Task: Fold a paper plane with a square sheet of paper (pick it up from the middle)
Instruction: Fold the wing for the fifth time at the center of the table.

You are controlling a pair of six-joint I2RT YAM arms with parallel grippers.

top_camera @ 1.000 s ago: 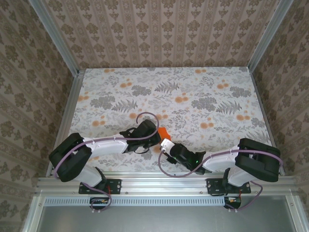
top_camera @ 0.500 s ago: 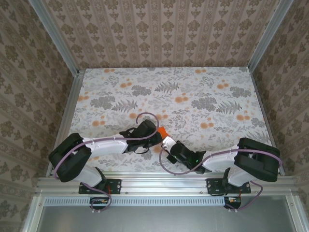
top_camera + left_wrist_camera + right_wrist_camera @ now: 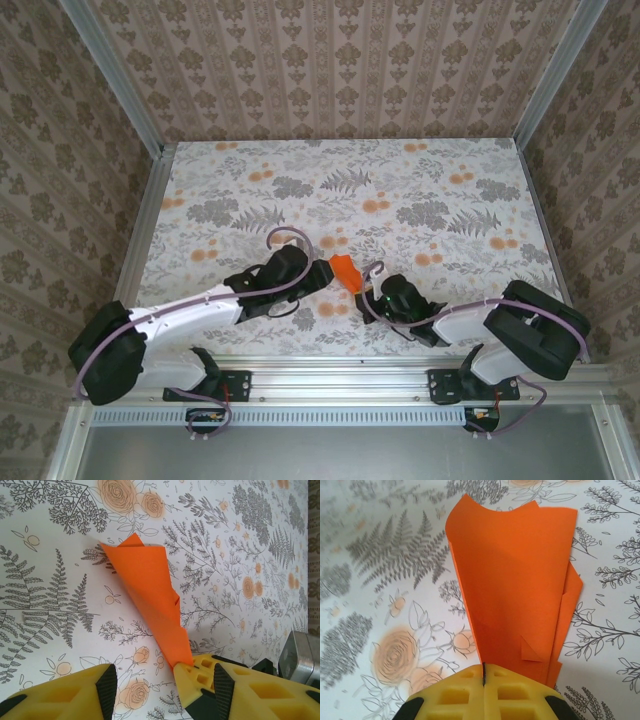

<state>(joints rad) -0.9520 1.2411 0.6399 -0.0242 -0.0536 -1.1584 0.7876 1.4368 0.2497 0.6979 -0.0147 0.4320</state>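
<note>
The left gripper [image 3: 308, 282] sits left of centre near the table's [image 3: 450, 190] near edge. Its jaws stand partly open with nothing between them, and its yellow fingers [image 3: 70, 697] are clear of the paper. Just to its right is the folded orange paper [image 3: 344, 268], a layered, tapering wedge on the flower-printed surface. The wide end points far and left, the narrow end near and right. The right gripper [image 3: 364, 288] is clamped shut on that narrow tip, and the paper fans out away from its closed fingertips [image 3: 465, 692].
</note>
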